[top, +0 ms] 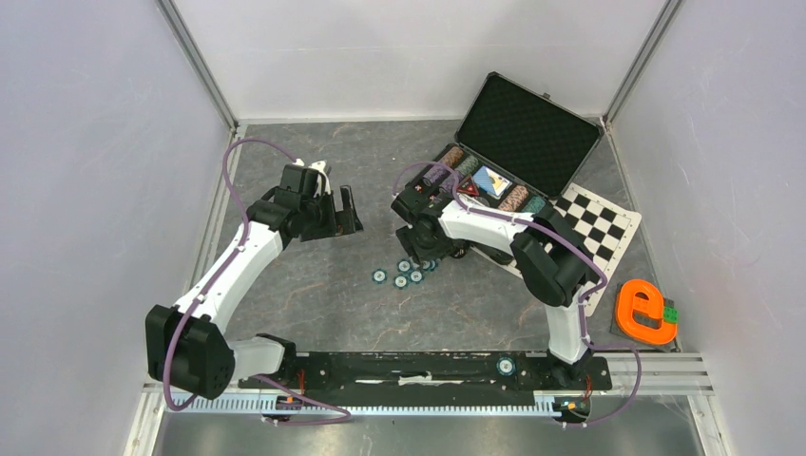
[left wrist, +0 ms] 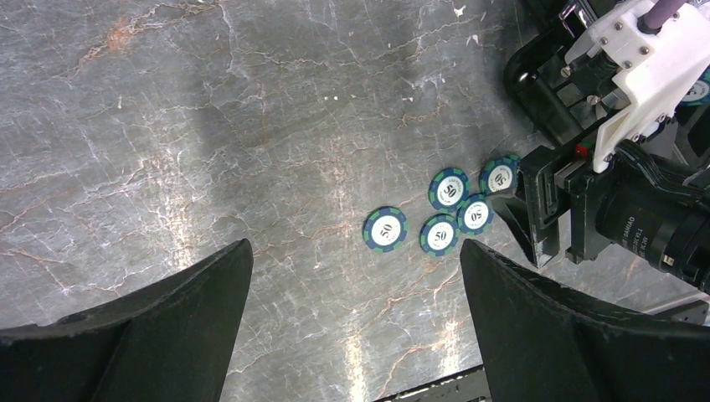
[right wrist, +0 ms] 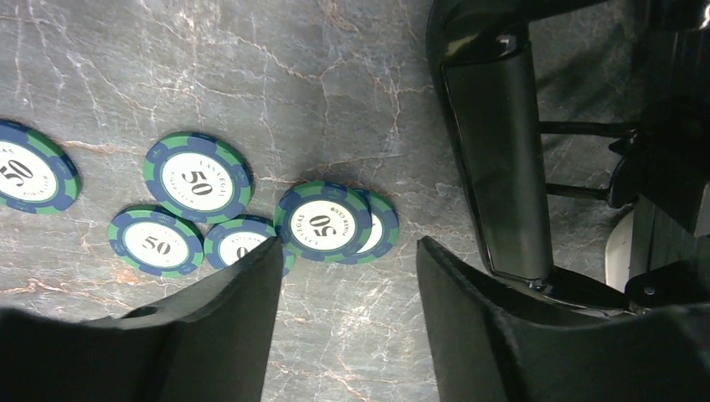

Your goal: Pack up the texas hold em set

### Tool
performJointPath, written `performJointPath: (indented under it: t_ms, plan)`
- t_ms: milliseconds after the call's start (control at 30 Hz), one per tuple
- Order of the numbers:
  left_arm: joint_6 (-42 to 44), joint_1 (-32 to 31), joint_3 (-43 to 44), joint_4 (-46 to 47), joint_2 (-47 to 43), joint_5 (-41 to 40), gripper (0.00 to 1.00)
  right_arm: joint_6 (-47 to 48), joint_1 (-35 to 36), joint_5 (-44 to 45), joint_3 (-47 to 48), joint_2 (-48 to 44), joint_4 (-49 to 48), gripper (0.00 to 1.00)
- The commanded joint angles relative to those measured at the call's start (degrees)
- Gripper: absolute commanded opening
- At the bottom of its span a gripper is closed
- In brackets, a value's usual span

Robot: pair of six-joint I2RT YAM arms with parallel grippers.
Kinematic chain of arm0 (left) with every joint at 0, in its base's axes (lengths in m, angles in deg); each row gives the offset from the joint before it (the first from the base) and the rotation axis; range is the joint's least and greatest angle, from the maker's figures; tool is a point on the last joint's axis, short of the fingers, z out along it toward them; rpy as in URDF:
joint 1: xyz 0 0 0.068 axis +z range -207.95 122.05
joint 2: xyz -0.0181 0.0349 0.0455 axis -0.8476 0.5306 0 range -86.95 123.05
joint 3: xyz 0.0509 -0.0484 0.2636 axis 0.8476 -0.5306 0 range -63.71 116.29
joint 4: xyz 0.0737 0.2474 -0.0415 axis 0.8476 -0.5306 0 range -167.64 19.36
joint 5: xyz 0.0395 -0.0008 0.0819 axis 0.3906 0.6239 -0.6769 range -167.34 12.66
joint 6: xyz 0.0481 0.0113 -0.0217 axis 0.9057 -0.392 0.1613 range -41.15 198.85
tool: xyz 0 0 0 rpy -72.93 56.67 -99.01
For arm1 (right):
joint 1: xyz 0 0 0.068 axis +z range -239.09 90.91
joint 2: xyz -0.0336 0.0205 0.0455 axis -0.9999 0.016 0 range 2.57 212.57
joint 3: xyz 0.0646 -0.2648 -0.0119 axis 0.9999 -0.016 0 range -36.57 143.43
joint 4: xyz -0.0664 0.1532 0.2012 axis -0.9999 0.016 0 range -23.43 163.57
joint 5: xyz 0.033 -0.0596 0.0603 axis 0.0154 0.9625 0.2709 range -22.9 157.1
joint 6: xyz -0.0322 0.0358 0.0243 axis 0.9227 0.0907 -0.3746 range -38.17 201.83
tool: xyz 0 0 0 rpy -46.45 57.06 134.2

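- The loose chips [top: 404, 273] lie flat in a small cluster on the grey surface [top: 314, 304] at the middle of the top view. They are close to the open case [top: 528, 123] at the upper right, whose slots already hold rows of chips and a card deck.
- The right hand [right wrist: 349, 255] hangs low over the case side of the cluster. In its own view the two fingers rise from the bottom edge, released, with only bare surface in the gap between them; it grasps nothing.
- The coming move turns on the stacked pair [right wrist: 322, 219], one chip lying partly over another. It sits just beyond the fingertips toward the top of the frame, a little left of the gap's centre line, and seems to touch neither finger.
- The finger at the lower left hides the edge of a neighbouring chip, and the other chips spread away to the left of the frame.
- The chips are round discs with no long axis, offering only a thin rim. My judgement is that the right hand needs a short advance up-frame and a drop, so that its pads straddle the pair.
- The left hand [left wrist: 356, 251] hovers higher, spread fully wide and empty. In its view the cluster lies past its fingertips, right of centre.
- The right hand is clearly nearer and sits on the case side, so it looks better placed.
- A stray chip [top: 505, 365] rests on the black rail [top: 380, 366] at the bottom of the top view.
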Motion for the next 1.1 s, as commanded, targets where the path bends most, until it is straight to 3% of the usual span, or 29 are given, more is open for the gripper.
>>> performJointPath:
  t_ms: [0, 433, 733, 1067]
  plan:
    - [1.12, -0.19, 1.57, 0.67, 0.29, 1.15, 1.00, 0.14, -0.39, -0.78, 2.09, -1.80, -2.46, 0.69]
    - [0.97, -0.19, 1.13, 0.71, 0.52, 1.87, 1.00, -8.85, -0.42, 1.78, 4.31, 2.02, -1.13, 0.73]
    - [0.33, -0.27, 0.19, 0.89, -0.32, 2.14, 1.00, -16.96, -0.43, 2.78, -1.40, 1.13, -1.67, 0.76]
    - [0.50, -0.36, -0.80, 0.86, -1.48, 2.01, 1.00, -19.08, -1.03, 3.35, -3.07, 0.74, -1.17, 0.62]
